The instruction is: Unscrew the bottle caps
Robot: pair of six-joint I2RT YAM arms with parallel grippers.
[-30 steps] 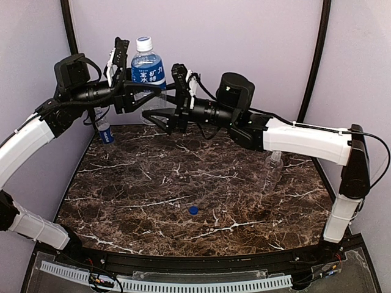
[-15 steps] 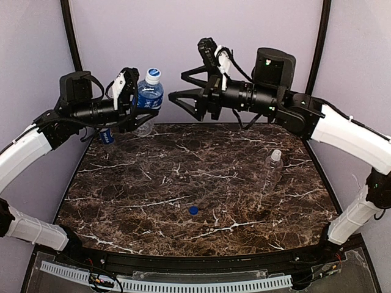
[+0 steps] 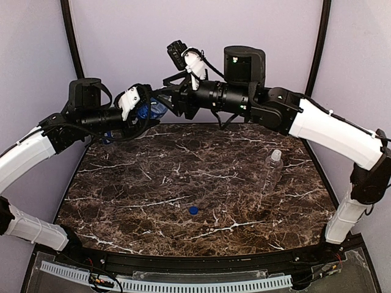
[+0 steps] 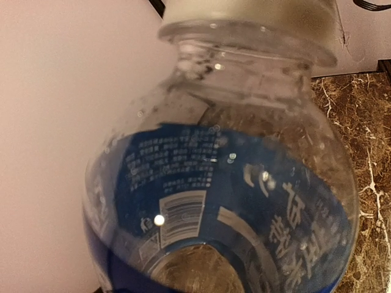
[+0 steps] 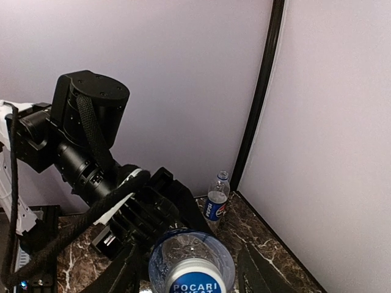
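Two pincers (image 3: 144, 110) (image 3: 166, 102), three bottles (image 5: 183, 251) (image 5: 215, 201) (image 3: 270, 174), three caps (image 3: 193, 210) (image 3: 276, 155) (image 5: 192, 282)

Top camera looks down from the near edge over the tabletop (image 3: 183, 177). Both wrist cameras face the labelled bottle (image 4: 220, 183) at 11 o'clock, the left very close.

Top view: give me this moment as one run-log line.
left gripper: holds labelled bottle aloft, tilted | right gripper: astride its white cap, grip unclear | table: loose blue cap, plain bottle standing capped

Dark marble tabletop (image 3: 153, 183) between pale lilac walls (image 3: 244, 30)
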